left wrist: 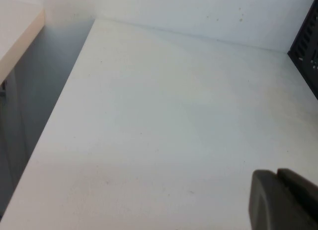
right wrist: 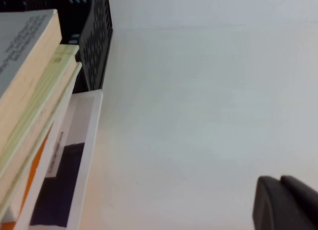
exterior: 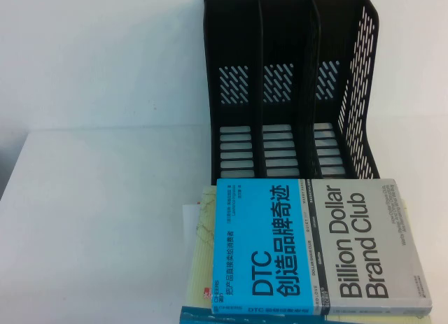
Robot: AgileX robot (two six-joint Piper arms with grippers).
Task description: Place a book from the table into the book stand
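On the white table (exterior: 98, 219), near edge: blue-and-grey book (exterior: 315, 247) lying flat atop a stack, over a pale yellow-green book (exterior: 203, 254), just in front of the black book stand (exterior: 290, 86). All three stand compartments vacant. Left tool (left wrist: 283, 200) low above bare table, left of the stand; right tool (right wrist: 285, 202) over bare table beside the stack. Finger state of either tool: closed.
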